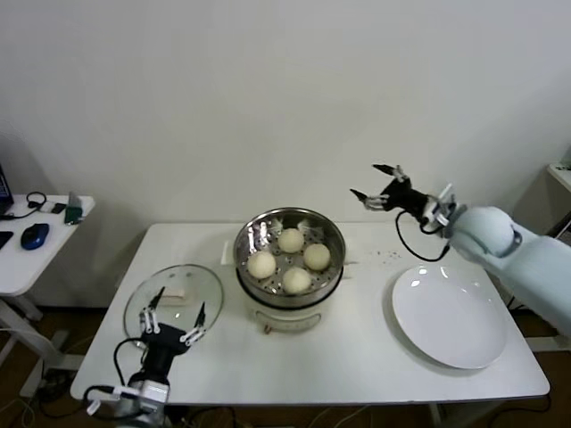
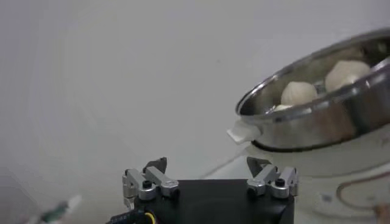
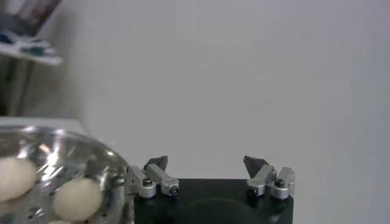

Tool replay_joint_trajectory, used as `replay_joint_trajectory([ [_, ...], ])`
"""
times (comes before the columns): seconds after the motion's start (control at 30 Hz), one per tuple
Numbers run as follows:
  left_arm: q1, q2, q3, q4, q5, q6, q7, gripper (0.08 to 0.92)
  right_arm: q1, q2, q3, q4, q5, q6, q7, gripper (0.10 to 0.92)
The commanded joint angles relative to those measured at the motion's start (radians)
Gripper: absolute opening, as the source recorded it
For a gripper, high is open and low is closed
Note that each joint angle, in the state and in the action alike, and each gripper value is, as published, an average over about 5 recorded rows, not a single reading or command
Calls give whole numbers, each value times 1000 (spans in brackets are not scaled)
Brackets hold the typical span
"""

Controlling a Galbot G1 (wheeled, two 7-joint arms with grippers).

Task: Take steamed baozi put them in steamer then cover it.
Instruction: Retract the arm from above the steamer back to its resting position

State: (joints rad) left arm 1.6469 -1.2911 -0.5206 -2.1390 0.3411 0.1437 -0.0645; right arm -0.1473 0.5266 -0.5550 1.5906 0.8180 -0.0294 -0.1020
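Baozi (image 1: pixel 291 240) all loaded in steamer (image 1: pixel 287 234); lower left gripper (image 1: pixel 172 322), fingers spread, squarely onto glass lid (image 1: pixel 174 293) knob before clenching.

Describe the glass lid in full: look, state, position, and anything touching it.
The glass lid is a round, clear disc with a thin metal-looking rim, lying flat on the white table to the left of the steamer, apart from it and not covering it. A pale, blurred handle-like shape shows near its centre. The left gripper, open, hovers at the lid's near edge; it does not touch the lid. The steamer stays uncovered, with four baozi inside.
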Motion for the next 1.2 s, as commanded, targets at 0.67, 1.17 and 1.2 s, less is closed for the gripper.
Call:
replay_joint_trajectory([
  [0.67, -231, 92, 40, 410, 1015, 131, 83, 823, -1314, 343, 1265, 181, -169, 26, 72, 823],
  [1.17, -436, 51, 36, 680, 987, 23, -13, 823, -1377, 375, 1313, 199, -205, 47, 39, 823],
  [1.2, -445, 50, 37, 690, 984, 22, -16, 823, -1377, 377, 1315, 197, -207, 47, 37, 823],
])
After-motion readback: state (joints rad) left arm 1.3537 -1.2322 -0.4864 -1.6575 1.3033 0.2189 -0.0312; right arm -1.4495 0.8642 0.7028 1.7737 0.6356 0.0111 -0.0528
